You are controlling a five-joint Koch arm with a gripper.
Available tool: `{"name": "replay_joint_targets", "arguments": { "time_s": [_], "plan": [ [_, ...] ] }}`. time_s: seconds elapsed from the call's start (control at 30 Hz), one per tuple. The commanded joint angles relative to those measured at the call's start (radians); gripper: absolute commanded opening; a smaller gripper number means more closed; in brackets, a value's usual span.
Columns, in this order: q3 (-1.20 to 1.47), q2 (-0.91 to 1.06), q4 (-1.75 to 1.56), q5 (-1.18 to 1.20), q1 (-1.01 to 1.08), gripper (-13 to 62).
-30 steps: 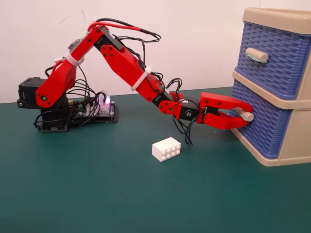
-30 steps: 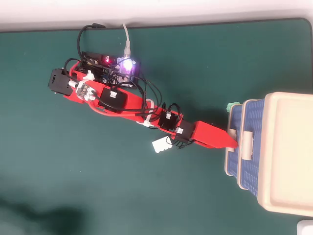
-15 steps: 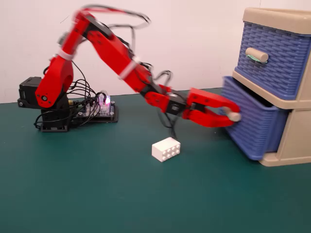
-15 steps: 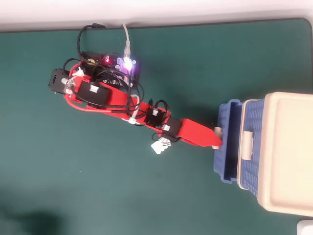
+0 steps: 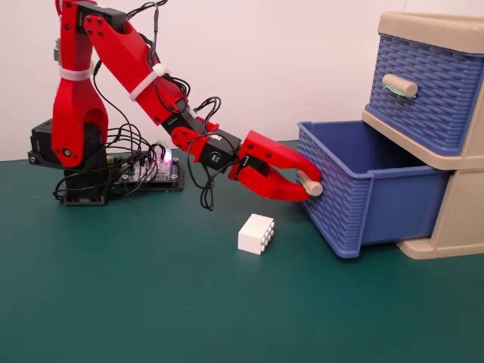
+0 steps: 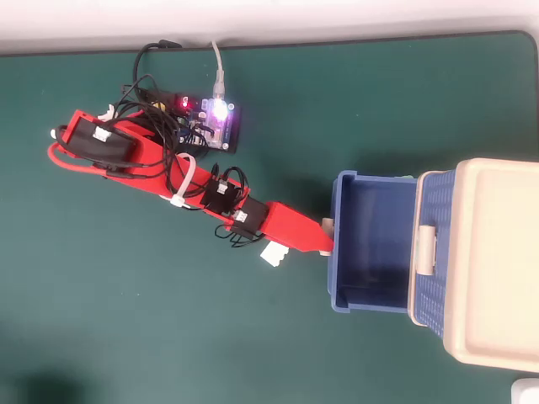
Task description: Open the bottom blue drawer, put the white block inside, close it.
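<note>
The bottom blue drawer, wicker-textured plastic, stands pulled far out of the beige-framed two-drawer cabinet, its hollow open to the overhead view. The red gripper has its jaws closed around the drawer's beige cylindrical handle at the front face. The small white studded plastic block lies on the dark green table, just below the gripper in the fixed view and apart from the drawer, partly hidden under the arm from overhead
</note>
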Motion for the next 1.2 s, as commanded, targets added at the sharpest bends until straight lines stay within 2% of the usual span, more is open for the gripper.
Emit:
{"name": "replay_joint_targets", "arguments": {
  "time_s": [0.0,0.03,0.17,0.23,0.3,0.37,0.47,0.63,0.77,0.87,1.17],
  "plan": [
    [-0.015,0.057,-0.021,0.028,0.003,30.1],
    [-0.025,0.072,-0.021,0.029,0.003,34.0],
    [-0.015,0.354,0.095,0.029,0.003,35.1],
    [-0.021,0.518,0.342,0.031,0.005,35.1],
    [-0.078,0.672,0.726,0.031,0.011,34.6],
    [-0.201,0.729,1.081,0.029,0.035,34.5],
    [-0.445,0.624,1.552,0.015,0.147,34.5],
    [-0.813,0.235,1.911,-0.025,0.209,34.4],
    [-1.009,0.012,1.944,-0.026,0.232,34.4],
    [-1.062,-0.107,1.942,-0.032,0.249,34.5],
    [-1.078,-0.249,1.894,-0.029,0.238,34.4]
  ]
}}
